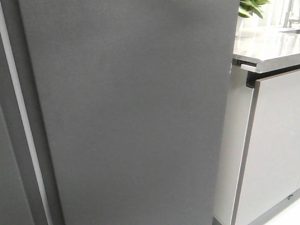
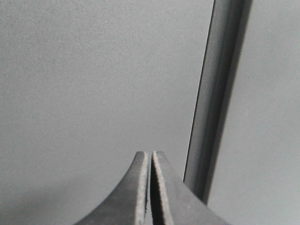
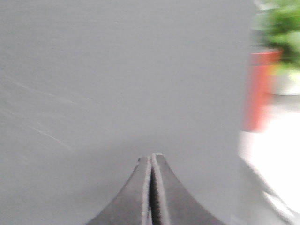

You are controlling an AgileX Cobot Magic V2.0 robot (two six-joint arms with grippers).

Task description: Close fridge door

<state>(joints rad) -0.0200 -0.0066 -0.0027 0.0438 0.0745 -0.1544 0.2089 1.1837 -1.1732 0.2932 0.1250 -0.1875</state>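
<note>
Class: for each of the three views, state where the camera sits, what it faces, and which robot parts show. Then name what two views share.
Front: faces forward at the fridge door; countertop at right; no robot parts.
Left wrist: on the left arm, close to a grey panel; left end effector shut.
Right wrist: on the right arm, facing the door; right end effector shut.
Shared: front and right wrist both show the plant.

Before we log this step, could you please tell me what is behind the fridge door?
The fridge door fills most of the front view and hides whatever is behind it. Only a pale strip shows left of it, and a counter with a plant to its right.
</note>
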